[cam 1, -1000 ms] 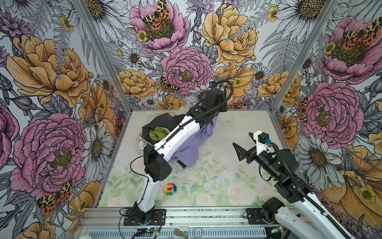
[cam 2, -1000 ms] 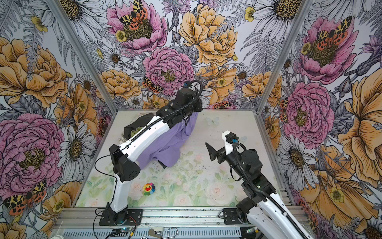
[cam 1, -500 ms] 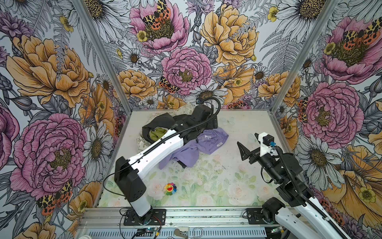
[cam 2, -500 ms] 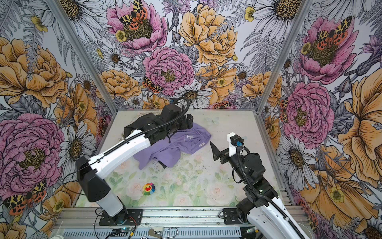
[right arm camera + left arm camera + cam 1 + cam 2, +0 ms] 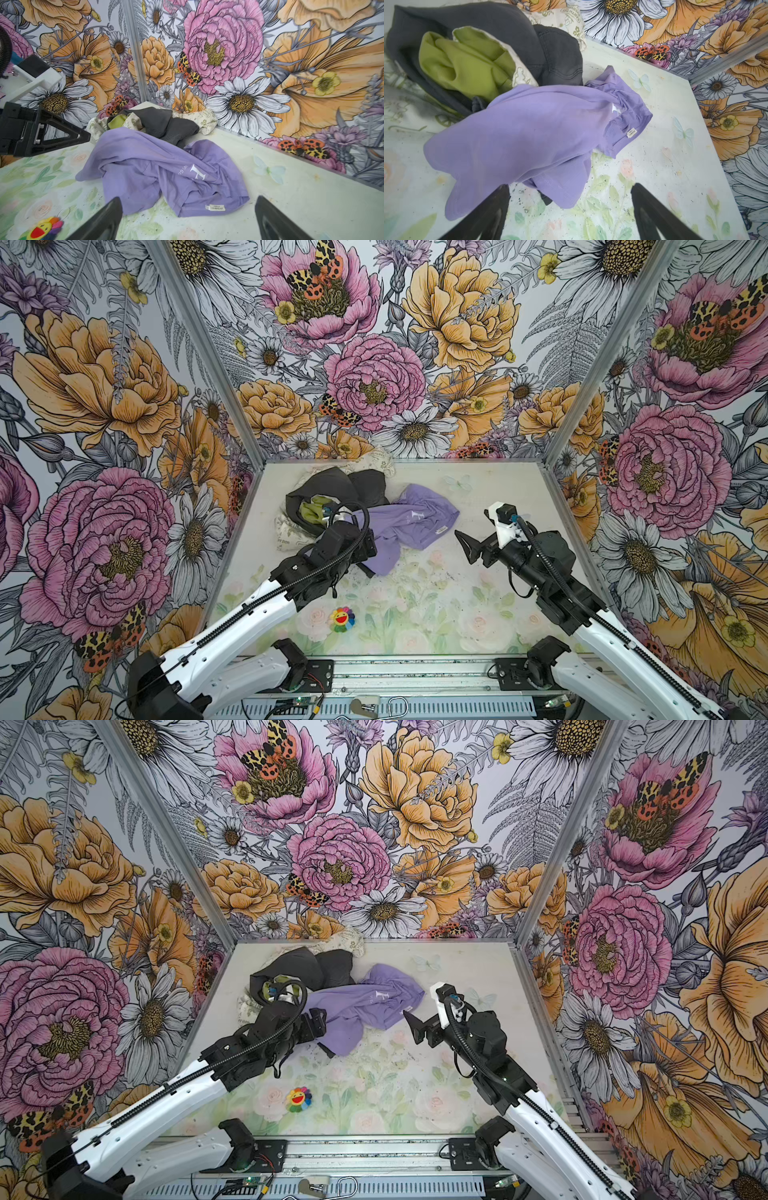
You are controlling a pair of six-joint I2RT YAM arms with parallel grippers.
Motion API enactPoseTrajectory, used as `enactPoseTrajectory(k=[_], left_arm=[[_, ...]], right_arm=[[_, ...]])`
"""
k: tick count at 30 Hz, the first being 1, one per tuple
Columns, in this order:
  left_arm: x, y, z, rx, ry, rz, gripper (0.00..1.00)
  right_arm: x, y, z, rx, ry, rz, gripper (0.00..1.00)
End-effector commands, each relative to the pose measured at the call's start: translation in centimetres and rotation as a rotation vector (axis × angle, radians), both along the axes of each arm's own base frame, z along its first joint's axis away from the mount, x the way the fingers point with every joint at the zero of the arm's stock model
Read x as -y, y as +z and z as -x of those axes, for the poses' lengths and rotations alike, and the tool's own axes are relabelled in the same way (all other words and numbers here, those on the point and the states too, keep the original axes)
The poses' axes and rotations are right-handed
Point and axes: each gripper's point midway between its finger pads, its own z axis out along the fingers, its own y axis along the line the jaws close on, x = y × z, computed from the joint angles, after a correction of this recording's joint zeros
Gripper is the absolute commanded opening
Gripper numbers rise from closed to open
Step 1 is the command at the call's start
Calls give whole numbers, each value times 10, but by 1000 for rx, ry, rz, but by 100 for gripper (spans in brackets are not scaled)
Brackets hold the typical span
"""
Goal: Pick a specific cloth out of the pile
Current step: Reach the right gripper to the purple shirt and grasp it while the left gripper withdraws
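Left tool (image 5: 570,188) gapes empty over lavender cloth (image 5: 529,128).

The cloth (image 5: 519,135) was soft, matt lavender fabric, creased, with a small sewn label (image 5: 631,133). In the pile (image 5: 500,31), dark grey cloth (image 5: 560,58) looked matt and heavier — the olive-green piece (image 5: 467,62) slightly sheeny. The table (image 5: 664,166) was smooth, printed, grit-speckled. Frame posts (image 5: 208,352) were brushed metal, the arm shells (image 5: 266,612) glossy white plastic.
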Motion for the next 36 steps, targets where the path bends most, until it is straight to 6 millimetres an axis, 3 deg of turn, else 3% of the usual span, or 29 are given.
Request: enactPoseTrajectory(k=[1,6,10,15,22,25,30,36], left_arm=[[-17,-2,1,5,95,89,92],[-25,-17,-3,-43,128,105,91],[-32,-17,-5,-26,147,104,91],[-51,-6,-3,41,188,120,91],[-81,8,8,126,241,153,92],[-89,12,12,152,257,166,92],[-95,13,15,165,267,187,93],[-96,11,15,162,270,197,95]], right_arm=[[-23,20,5,1,120,-52,100],[-41,11,-3,-73,173,-57,100],[-58,1,-12,-130,183,-67,97],[-107,-12,-13,-160,259,-42,93],[-175,-48,-24,-200,293,128,86],[-195,-64,-35,-213,280,175,81],[-213,-87,-58,-266,231,216,73],[-227,-113,-68,-343,230,217,55]])
